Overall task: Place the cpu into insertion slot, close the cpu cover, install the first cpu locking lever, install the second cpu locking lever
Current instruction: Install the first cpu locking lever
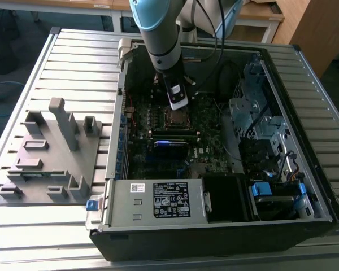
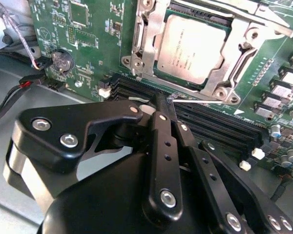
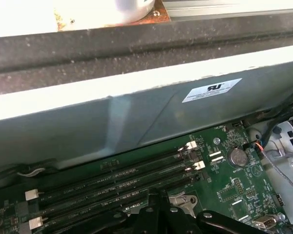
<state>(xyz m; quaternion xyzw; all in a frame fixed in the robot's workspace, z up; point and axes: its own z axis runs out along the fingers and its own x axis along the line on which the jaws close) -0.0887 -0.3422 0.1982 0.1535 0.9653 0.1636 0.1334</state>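
Observation:
The silver-topped cpu lies in the insertion slot on the green board. The silvery cpu cover lies flat around it as a frame. One metal lever bar runs along the socket's far edge. A thin silvery lever rod lies along the near edge. My gripper has its black fingers drawn together right at that rod; whether they pinch it is hidden. In the exterior view the gripper hangs just over the socket. Its black linkage also shows in the first wrist view.
Black memory slots run beside the socket, with a coin battery further off. The case wall rises close behind. A power supply and drive cage hem in the board. A grey fixture sits outside the case.

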